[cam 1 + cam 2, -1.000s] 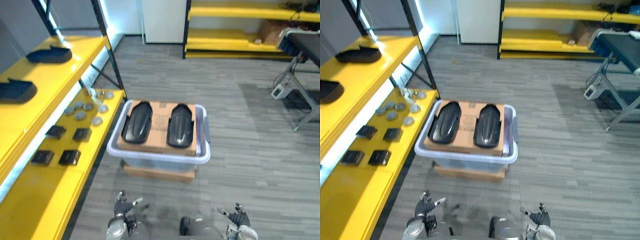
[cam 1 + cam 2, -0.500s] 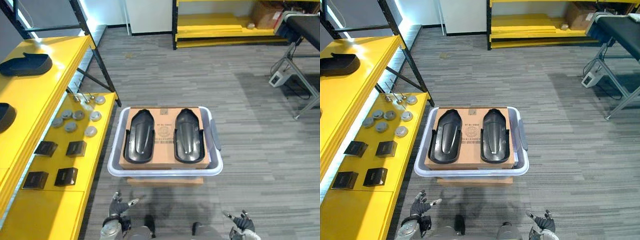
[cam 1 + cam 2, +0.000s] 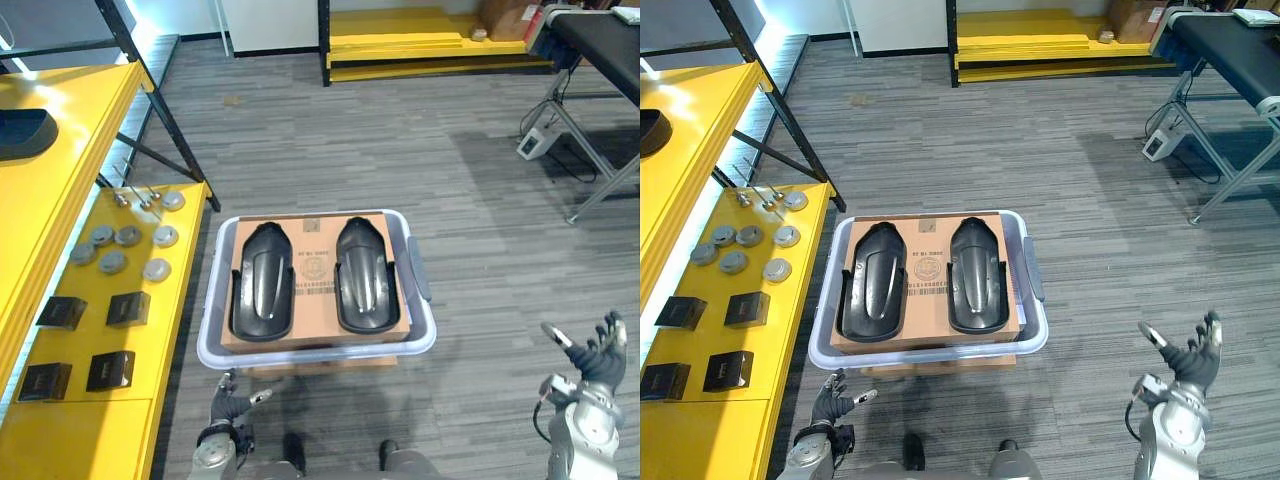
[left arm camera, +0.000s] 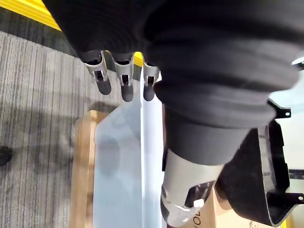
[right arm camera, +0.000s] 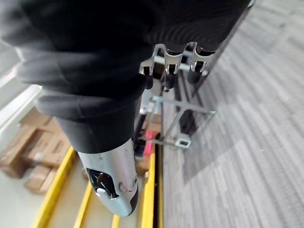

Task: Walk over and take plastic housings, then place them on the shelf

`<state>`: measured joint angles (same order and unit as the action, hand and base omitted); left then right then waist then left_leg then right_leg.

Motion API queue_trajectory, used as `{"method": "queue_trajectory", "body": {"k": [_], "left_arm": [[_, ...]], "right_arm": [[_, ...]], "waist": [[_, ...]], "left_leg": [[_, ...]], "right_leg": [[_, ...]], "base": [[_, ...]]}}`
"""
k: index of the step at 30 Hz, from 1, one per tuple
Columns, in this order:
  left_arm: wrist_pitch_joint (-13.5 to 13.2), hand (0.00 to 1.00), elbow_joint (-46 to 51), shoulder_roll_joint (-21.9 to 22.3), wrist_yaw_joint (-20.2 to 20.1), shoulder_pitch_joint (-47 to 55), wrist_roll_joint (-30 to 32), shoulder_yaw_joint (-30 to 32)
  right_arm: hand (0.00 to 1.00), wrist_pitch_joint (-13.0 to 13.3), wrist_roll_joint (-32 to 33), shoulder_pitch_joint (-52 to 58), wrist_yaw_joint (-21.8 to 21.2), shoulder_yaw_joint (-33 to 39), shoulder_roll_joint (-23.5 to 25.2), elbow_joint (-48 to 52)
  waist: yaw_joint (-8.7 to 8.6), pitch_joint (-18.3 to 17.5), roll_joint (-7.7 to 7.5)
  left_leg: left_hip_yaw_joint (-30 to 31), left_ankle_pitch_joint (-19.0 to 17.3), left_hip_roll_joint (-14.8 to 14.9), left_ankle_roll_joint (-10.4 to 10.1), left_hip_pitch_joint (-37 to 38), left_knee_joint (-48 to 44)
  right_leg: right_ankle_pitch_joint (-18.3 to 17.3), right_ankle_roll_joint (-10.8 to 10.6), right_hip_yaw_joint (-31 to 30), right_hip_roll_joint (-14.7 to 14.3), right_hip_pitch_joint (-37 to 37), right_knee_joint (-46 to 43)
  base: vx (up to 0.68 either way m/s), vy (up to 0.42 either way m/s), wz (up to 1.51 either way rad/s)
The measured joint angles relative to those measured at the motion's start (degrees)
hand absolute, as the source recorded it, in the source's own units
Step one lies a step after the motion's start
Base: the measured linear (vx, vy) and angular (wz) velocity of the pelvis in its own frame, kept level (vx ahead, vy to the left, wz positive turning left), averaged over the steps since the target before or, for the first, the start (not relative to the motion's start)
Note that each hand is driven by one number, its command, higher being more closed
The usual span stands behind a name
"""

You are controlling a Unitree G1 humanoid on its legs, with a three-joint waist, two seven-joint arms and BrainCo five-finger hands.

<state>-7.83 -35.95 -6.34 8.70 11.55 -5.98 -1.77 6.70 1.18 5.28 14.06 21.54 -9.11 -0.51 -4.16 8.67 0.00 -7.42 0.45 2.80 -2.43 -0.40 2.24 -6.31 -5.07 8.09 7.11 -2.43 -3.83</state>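
I see two black plastic housings lying side by side in the middle of the head view, the left housing [image 3: 262, 296] and the right housing [image 3: 361, 287]. They rest on a brown cardboard [image 3: 312, 268] box, and they do not touch each other. The cardboard box sits on top of a see-through bin [image 3: 316, 355], and the bin stands on a brown box [image 3: 320, 367] on the grey floor [image 3: 400, 150]. My left hand [image 3: 228, 398] is at the bottom of the frame, just below the bin's lower left corner. Its fingers are straight and spread, and it holds nothing. My right hand [image 3: 596, 358] is at the lower right, well apart from the bin. Its fingers are spread wide too, and it is empty. Along the left side runs a yellow shelf [image 3: 80, 430]. On it lie some round grey discs [image 3: 128, 236] and, lower down, four small black boxes [image 3: 127, 308]. One more black housing [image 3: 22, 132] lies on the higher yellow level at the upper left edge. A black table [image 3: 600, 30] stands at the upper right.
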Motion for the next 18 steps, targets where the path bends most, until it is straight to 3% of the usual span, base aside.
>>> {"method": "queue_trajectory", "body": {"k": [4, 7, 10, 18], "left_arm": [[-0.05, 0.00, 0.01, 0.04, 0.03, 0.07, -0.01, -1.22], [-0.18, 0.00, 0.77, 0.10, 0.08, 0.15, -0.06, -2.72], [-0.34, 0.00, 1.79, 0.50, 0.19, 0.14, -0.18, -2.81], [-1.40, 0.00, 2.90, 0.51, 2.08, -1.63, -0.86, -4.06]], "right_arm": [[0.00, -0.51, -4.02, -7.45, 1.00, -4.56, -1.36, -6.12], [0.00, -1.19, -5.98, -13.82, 2.23, -6.55, -2.58, -13.14], [0.00, -2.92, -7.32, -19.97, 3.47, -6.93, -2.63, -19.64], [0.00, -7.31, -8.55, -33.94, 7.16, -6.64, -4.40, -37.42]], "waist": [[0.72, 0.09, 0.00], [2.51, 0.75, 0.48], [3.58, 2.87, 1.14], [4.33, 9.82, 2.34]], "left_leg": [[3.11, 2.18, -0.32, 0.16, -1.99, 1.41], [4.67, 3.42, -0.58, 0.36, -3.02, 1.92], [5.86, 4.85, -1.16, 0.79, -4.32, 2.46], [7.81, 8.29, -3.15, 2.66, -8.91, 3.09]], "right_leg": [[0.05, -0.01, 3.24, 0.11, 0.77, 0.00], [0.44, -0.11, 5.02, 0.21, 0.94, 0.02], [0.69, -0.34, 6.03, 0.93, 1.88, -0.02], [3.04, -1.78, 7.91, 2.72, 5.43, 0.09]], "base": [[-0.04, -0.027, 0.44], [-0.06, -0.008, 0.37], [-0.09, 0.027, 0.21], [-0.11, 0.071, 0.16]]}}
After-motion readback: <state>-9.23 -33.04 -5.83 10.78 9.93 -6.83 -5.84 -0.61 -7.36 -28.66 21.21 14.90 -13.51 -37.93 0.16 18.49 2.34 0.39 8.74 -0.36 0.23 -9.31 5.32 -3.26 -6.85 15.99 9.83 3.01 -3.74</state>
